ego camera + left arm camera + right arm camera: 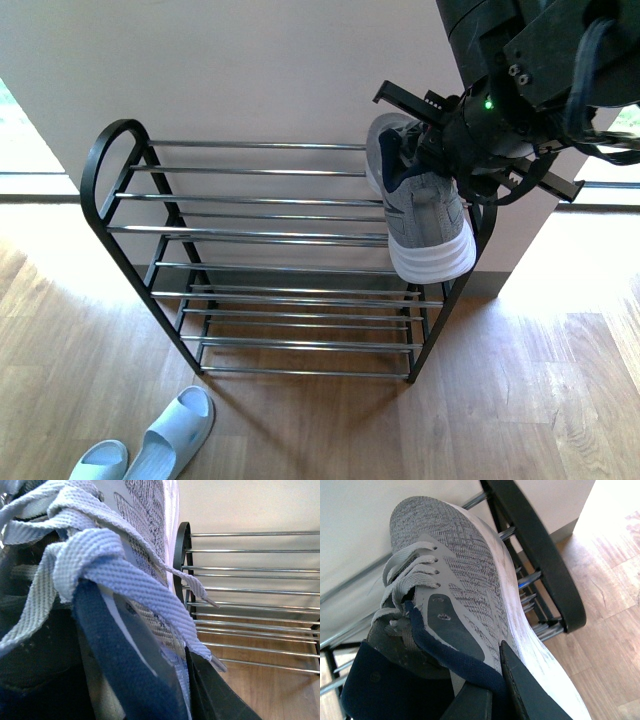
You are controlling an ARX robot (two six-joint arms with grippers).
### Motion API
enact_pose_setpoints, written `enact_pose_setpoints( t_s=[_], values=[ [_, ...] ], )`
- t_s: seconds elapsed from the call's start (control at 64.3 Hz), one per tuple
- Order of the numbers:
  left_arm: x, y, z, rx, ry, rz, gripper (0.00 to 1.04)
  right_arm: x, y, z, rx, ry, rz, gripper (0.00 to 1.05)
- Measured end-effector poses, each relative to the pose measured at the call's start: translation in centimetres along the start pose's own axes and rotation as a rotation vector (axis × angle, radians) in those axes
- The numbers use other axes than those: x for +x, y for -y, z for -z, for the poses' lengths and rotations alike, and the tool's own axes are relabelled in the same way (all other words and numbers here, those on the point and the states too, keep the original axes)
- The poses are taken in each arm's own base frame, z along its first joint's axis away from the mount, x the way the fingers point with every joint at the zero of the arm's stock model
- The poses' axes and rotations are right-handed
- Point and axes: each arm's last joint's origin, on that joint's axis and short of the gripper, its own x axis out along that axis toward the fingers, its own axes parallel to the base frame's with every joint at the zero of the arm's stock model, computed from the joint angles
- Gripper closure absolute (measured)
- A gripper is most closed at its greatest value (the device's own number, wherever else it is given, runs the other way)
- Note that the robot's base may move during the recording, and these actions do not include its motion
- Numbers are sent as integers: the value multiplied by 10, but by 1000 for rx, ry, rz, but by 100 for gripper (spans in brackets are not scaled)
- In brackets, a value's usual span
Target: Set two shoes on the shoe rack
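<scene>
A grey sneaker (pixel 425 215) with a white sole hangs tilted over the right end of the shoe rack (pixel 250 171), toe lower than heel. My right gripper (pixel 440 150) is shut on its navy collar. The right wrist view shows that gripper (pixel 492 690) clamping the collar of the sneaker (pixel 455 555), beside the rack's black side frame (pixel 545 555). In the left wrist view, my left gripper (pixel 165 695) is shut on a second grey sneaker (pixel 135 545), whose laces fill the picture, with the rack's rods (pixel 250 570) beyond. The left arm is out of the front view.
Two light-blue slides (pixel 175 430) (pixel 100 462) lie on the wooden floor in front of the rack's left end. A pale wall stands directly behind the rack. Bright windows sit at floor level on both sides.
</scene>
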Motion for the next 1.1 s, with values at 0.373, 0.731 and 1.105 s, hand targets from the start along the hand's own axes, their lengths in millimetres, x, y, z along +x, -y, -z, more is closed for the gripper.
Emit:
enact_pose_setpoints(
  t_s=[0.373, 0.731, 1.105],
  values=[
    [0, 0, 0, 0, 0, 0, 103, 33, 6, -13, 11, 51, 24, 103],
    [0, 0, 0, 0, 0, 0, 103, -25, 21, -28, -52, 57, -222, 47],
    [0, 0, 0, 0, 0, 0, 103, -157, 87, -39, -162, 65, -510, 9]
  ],
)
